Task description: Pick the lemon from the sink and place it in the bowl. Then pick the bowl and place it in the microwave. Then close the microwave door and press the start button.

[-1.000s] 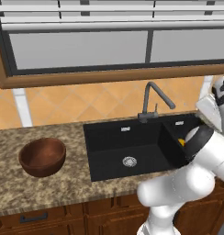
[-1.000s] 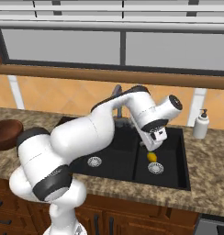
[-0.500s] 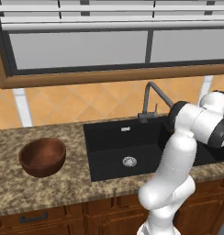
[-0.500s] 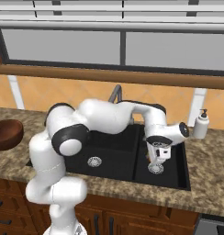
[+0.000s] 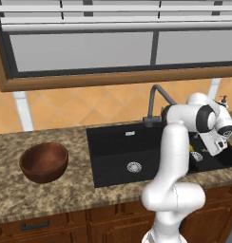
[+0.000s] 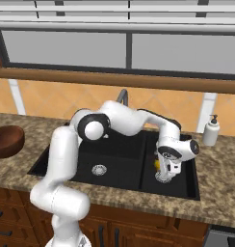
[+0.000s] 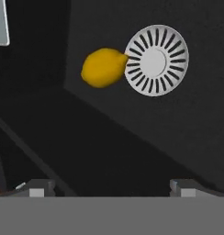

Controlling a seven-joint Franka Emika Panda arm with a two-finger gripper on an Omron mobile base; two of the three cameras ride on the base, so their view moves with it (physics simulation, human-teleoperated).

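Observation:
The lemon (image 7: 103,67) lies on the floor of the black sink's (image 6: 119,161) right basin, touching the rim of the round metal drain (image 7: 156,60). My gripper (image 6: 164,174) hangs low inside that basin, just above and beside the lemon (image 6: 157,165). It is open, its fingertips (image 7: 38,187) spread wide with nothing between them. The reddish-brown wooden bowl (image 5: 44,161) stands empty on the counter left of the sink. The microwave is out of view.
A grey gooseneck faucet (image 5: 156,101) rises behind the sink, close to my arm. A white soap dispenser (image 6: 211,131) stands on the counter at the sink's right. The granite counter (image 5: 65,192) runs along the front, under a wide window.
The arm has folded over and the hand has dropped from above the right basin down into it, ending close over the lemon. Lemon and bowl have not moved.

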